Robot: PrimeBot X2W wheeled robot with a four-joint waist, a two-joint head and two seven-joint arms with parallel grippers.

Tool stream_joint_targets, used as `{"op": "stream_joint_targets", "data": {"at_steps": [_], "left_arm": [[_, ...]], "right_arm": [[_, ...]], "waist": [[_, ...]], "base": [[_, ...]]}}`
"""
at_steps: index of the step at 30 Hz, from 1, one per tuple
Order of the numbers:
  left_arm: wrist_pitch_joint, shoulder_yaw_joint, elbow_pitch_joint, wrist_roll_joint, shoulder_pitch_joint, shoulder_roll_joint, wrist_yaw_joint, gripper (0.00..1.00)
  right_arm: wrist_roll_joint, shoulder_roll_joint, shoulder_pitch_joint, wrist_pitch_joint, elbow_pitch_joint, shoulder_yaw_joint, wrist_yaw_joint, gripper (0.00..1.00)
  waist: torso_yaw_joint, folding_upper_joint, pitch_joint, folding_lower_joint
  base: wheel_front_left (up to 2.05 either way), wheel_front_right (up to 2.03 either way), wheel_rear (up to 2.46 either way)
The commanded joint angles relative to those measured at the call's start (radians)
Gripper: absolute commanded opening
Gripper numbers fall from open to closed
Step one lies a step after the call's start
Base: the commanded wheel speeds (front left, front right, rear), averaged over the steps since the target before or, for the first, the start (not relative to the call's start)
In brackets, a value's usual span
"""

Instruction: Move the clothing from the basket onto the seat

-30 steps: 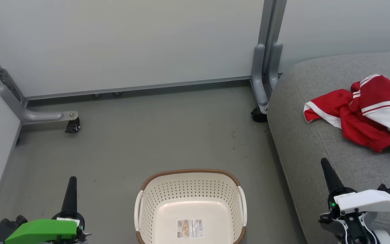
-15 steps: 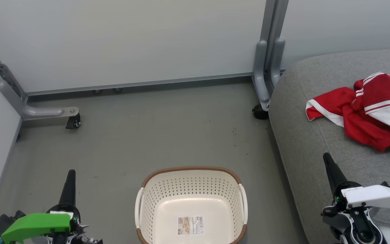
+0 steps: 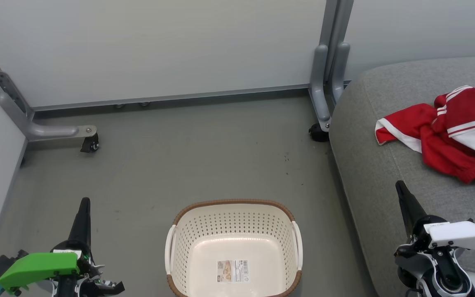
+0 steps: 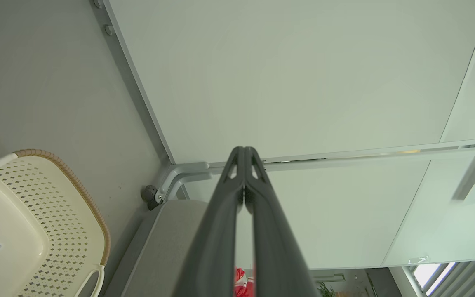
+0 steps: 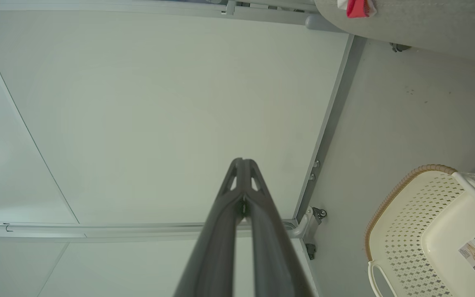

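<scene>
- Head view, looking down: the basket sat upright on the grey floor at bottom centre. Its bare cream base showed a paper label.
- The clothing lay in a crumpled red & white heap on the seat at far right, well apart from the basket. Part of it ran past the right edge.
- The seat took up the right side. Its rounded corner was just beside a grey frame post w/ a black caster at its foot.
- The left claw, w/ a green housing behind it, was at lower left above the floor. It was left of the basket & apart from it, and was clenched, its two dark fingers pressed together tip to tip.
- The right claw, w/ a white housing, was at lower right against the seat's front part. It was also clenched, tips together, near the clothing but not touching it.
- Left wrist view: the shut fingers pointed at pale wall panels. The basket was at lower left, the seat corner lay behind the fingers, & a red scrap of clothing showed between them.
- Right wrist view: the shut fingers were seen against a pale panel. The basket was at lower right, & the seat edge w/ a bit of red was at top right.
</scene>
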Motion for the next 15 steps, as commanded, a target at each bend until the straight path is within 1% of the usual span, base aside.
{"op": "stream_joint_targets", "data": {"at_steps": [1,12,15], "left_arm": [[0.006,0.004,0.003,-0.021,-0.027,0.009,-0.005,0.0],[0.028,0.013,0.011,-0.092,-0.047,0.008,-0.006,0.0],[0.027,0.013,0.011,-0.089,-0.042,0.007,-0.005,0.0]], "right_arm": [[0.023,0.001,-0.014,0.007,0.002,-0.006,0.0,0.0],[0.095,0.004,-0.026,0.03,0.008,-0.022,0.0,0.0],[0.09,0.004,-0.024,0.029,0.007,-0.023,0.0,0.0]], "waist": [[0.001,0.0,0.002,0.0],[0.005,0.0,0.013,0.0],[0.005,0.0,0.013,0.0]], "base": [[0.0,0.0,0.0],[0.0,0.0,0.0],[0.0,0.0,0.0]]}}
